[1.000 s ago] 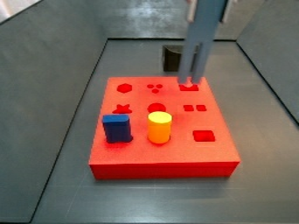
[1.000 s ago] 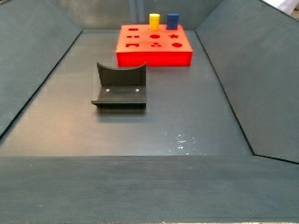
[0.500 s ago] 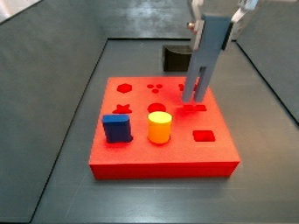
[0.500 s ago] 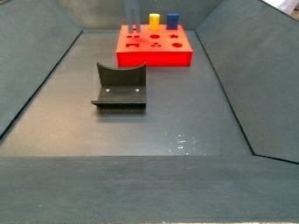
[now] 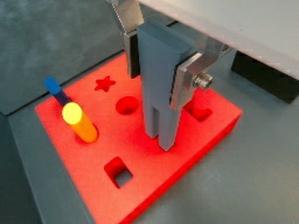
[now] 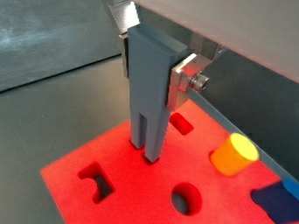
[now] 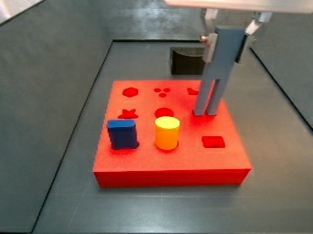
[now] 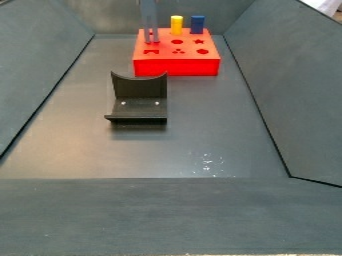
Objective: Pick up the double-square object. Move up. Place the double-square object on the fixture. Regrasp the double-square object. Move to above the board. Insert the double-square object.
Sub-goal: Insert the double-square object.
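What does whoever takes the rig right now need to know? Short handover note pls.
Gripper: above the board, shut on the double-square object, which hangs upright.
Board: on the floor; the bar's lower end sits at the board's top near the small square holes. Whether it has entered a hole is unclear.
Blue peg and yellow cylinder: standing in the board.
Fixture: empty.
Done: pick-up, fixture regrasp apparently, move over board.
Left: finish the insertion, then release.

The gripper point(image 7: 228, 25) above the board point(image 7: 141, 164) is cut off at the frame edge; the double-square object point(image 7: 218, 73) hides part of the fixture point(image 7: 186, 60) behind the board
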